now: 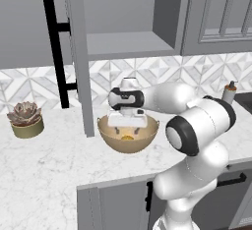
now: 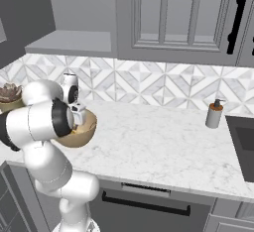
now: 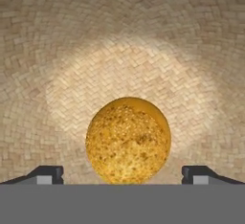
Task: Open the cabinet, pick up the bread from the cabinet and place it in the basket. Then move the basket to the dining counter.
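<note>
The tan woven basket (image 1: 112, 143) stands on the marble worktop below the cabinet (image 1: 129, 41), whose glass-paned door (image 1: 80, 57) with the black bar handle (image 1: 55, 52) is swung wide open. My gripper (image 1: 127, 121) hangs down into the basket's mouth. In the hand view the golden-orange bread (image 3: 128, 139) lies on the basket's woven bottom (image 3: 124, 50). My gripper (image 3: 122, 174) is open, with the fingertips (image 3: 47, 173) standing apart on either side of the bread and a gap to it on each side. The bread (image 1: 128, 137) shows as a small yellow spot inside the bowl. The basket (image 2: 83, 134) is partly hidden behind my arm.
A succulent in an olive pot (image 1: 25, 121) sits left of the open door. A soap dispenser (image 2: 215, 113) stands near the dark sink (image 2: 245, 144) at the right. The open door's edge hangs close to the basket's left side. Bare worktop (image 2: 149, 142) stretches between basket and sink.
</note>
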Motion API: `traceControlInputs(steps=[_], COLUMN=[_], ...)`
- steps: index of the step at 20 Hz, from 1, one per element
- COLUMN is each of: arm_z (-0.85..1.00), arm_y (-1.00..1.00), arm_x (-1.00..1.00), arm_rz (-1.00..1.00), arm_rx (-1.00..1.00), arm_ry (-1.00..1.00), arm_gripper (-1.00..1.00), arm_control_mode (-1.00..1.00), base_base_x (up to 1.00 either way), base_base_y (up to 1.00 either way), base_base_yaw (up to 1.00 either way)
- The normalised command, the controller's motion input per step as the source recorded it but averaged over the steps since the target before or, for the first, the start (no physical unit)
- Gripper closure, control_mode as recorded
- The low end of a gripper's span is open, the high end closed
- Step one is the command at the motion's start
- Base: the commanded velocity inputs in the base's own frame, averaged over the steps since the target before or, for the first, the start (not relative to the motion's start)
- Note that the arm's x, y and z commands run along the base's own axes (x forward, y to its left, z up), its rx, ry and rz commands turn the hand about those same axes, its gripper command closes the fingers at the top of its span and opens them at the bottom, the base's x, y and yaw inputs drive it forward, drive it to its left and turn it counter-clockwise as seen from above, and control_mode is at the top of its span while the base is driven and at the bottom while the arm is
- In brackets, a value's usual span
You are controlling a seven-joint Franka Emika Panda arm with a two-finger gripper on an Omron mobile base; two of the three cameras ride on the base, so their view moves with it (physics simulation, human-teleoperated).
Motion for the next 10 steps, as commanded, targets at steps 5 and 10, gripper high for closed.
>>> traceControlInputs(steps=[5,10], arm_z=[0.24,0.45], arm_y=[-0.40,-0.53], arm_x=[-0.49,-0.63], arm_rz=[-0.11,-0.12], arm_rx=[0.00,0.00], arm_ry=[-0.15,-0.18], arm_gripper=[-1.00,-1.00], arm_control_mode=[-1.00,-1.00], base_base_x=[0.00,0.00], base_base_y=[0.00,0.00], base_base_yaw=[0.00,0.00])
